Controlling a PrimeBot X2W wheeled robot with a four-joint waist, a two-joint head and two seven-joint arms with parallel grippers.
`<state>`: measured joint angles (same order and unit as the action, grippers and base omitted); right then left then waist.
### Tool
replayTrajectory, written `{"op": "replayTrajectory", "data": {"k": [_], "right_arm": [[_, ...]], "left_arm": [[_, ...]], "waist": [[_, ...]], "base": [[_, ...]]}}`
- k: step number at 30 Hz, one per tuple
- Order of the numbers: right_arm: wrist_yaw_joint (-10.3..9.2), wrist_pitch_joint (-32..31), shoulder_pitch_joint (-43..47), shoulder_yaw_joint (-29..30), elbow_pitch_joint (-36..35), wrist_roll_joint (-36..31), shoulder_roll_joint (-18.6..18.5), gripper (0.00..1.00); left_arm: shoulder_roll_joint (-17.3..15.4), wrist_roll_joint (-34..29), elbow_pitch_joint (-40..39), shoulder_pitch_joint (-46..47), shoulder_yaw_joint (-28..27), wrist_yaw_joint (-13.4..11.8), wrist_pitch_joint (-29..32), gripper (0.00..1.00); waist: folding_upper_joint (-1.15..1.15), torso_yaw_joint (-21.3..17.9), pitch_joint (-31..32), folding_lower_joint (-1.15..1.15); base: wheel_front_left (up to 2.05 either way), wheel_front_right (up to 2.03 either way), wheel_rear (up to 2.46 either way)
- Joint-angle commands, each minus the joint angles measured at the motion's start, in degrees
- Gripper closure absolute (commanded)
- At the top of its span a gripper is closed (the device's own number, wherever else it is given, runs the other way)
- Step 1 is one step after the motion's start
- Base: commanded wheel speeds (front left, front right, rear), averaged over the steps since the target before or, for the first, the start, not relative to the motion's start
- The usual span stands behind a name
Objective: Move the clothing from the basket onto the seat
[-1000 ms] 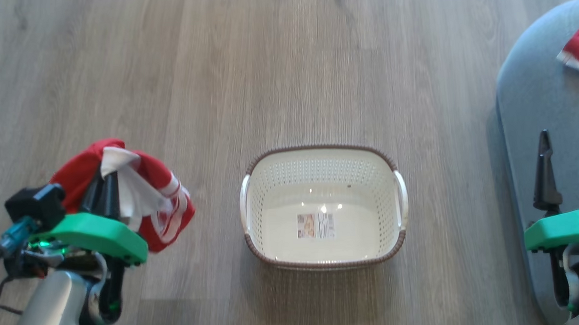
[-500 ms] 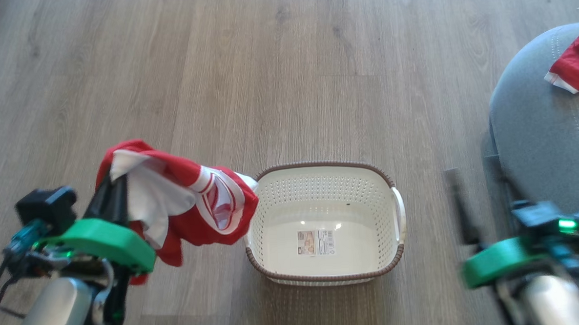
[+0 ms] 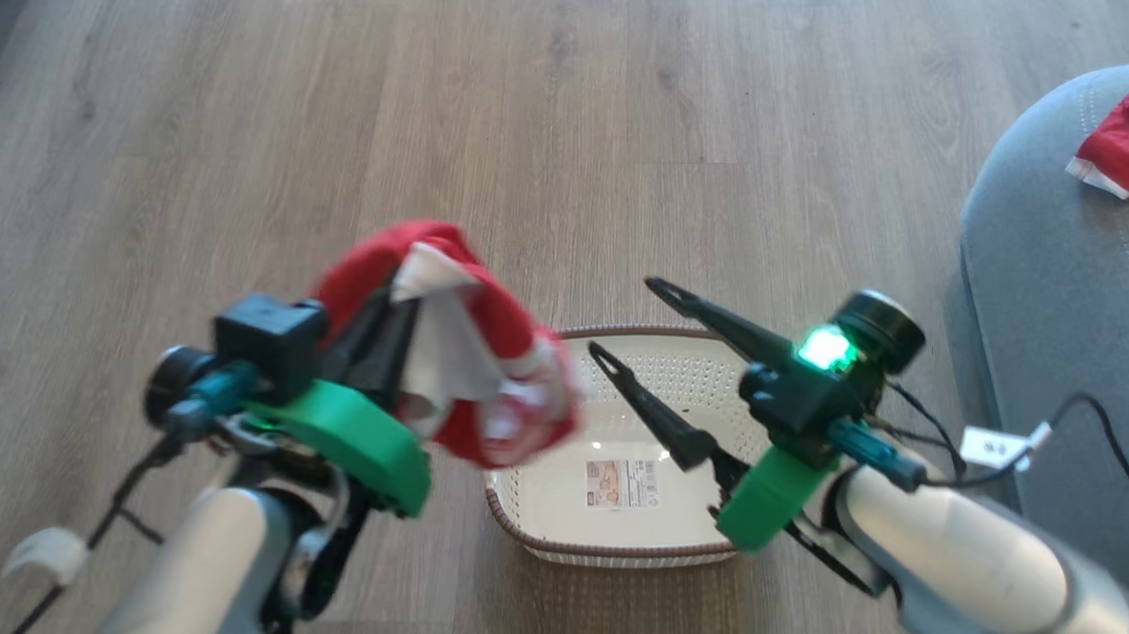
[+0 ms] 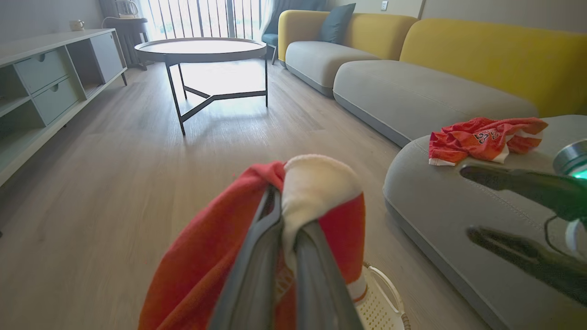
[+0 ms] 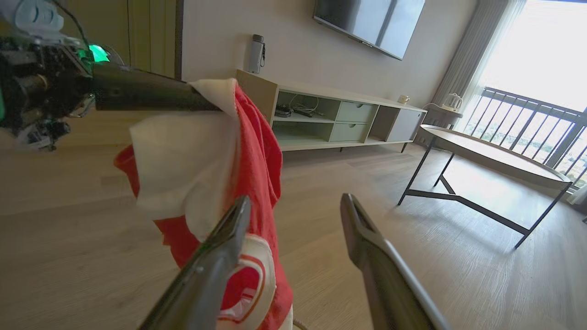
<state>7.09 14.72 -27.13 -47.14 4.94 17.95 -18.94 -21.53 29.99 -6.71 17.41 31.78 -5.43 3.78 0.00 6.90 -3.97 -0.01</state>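
So: my left gripper point(image 4: 285, 220) pinched shut on red garment point(image 3: 473, 297), lifted over basket's point(image 3: 536, 539) left rim for carry. Right gripper point(image 3: 622, 314) wide, empty, maybe to steady it. Second garment point(image 4: 481, 140) near seat's point(image 4: 435, 197) rounded edge.

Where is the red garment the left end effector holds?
Head view, left of centre: the red garment hangs from the shut left end effector over the basket's left edge, with the open right end effector to its right.

i'm in a home living room: a yellow-backed sofa point(image 4: 458, 50) with grey cushions, a round coffee table point(image 4: 202, 46), a low cabinet point(image 5: 339, 123) under a wall tv point(image 5: 367, 23), wood floor point(image 3: 518, 119), balcony railing point(image 5: 527, 119) at the window.
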Motion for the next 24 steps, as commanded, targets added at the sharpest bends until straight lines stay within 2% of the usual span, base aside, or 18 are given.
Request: {"op": "replayTrajectory", "data": {"k": [1, 6, 16, 17, 18, 19, 20, 24], "right_arm": [[0.40, 0.07, -2.11, -0.69, -1.05, 0.95, -0.57, 0.00], [0.40, 0.11, -5.44, -3.24, 0.50, 3.50, -0.14, 0.00], [0.40, 0.21, -5.81, -6.43, 4.05, 8.82, 1.41, 0.00], [0.40, 0.21, -5.80, -6.84, 4.52, 9.75, 1.41, 0.25], [0.40, 0.22, -5.88, -7.36, 4.81, 10.69, 1.40, 0.85], [0.40, 0.22, -5.88, -7.36, 4.81, 10.69, 1.40, 0.85], [0.40, 0.23, -6.08, -8.64, 5.07, 13.12, 1.30, 1.00], [0.40, 0.24, -6.95, -10.15, 5.22, 15.29, 0.67, 1.00]], "left_arm": [[-0.49, -0.61, -2.45, 4.34, -1.83, 0.43, 0.30, 1.00], [1.56, -0.93, -3.09, 5.41, 1.30, 1.65, 0.93, 1.00], [4.40, -1.25, -5.22, 6.17, 7.00, 4.30, 1.92, 1.00], [4.61, -1.20, -5.50, 6.22, 7.37, 4.45, 2.03, 1.00], [4.82, -1.17, -5.75, 6.24, 7.68, 4.49, 2.17, 1.00], [4.82, -1.17, -5.75, 6.24, 7.68, 4.49, 2.17, 1.00], [5.05, -1.13, -6.05, 6.21, 8.09, 4.42, 2.45, 1.00], [5.01, -1.18, -6.03, 6.14, 8.29, 4.29, 2.51, 1.00]], "waist": [[0.00, 0.19, 0.07, 0.01], [0.00, 0.69, 0.33, 0.01], [0.00, 0.39, 0.61, 0.01], [0.00, 0.37, 0.69, 0.01], [0.00, 0.35, 0.73, 0.01], [0.00, 0.35, 0.73, 0.01], [0.00, 0.22, 0.67, 0.01], [0.00, -0.15, 0.56, 0.01]], "base": [[0.00, 0.00, 0.00], [0.00, 0.00, 0.00], [0.00, 0.00, 0.00], [0.00, 0.00, 0.00], [0.00, 0.00, 0.00], [0.00, 0.00, 0.00], [0.00, 0.00, 0.00], [0.00, 0.00, 0.00]]}}
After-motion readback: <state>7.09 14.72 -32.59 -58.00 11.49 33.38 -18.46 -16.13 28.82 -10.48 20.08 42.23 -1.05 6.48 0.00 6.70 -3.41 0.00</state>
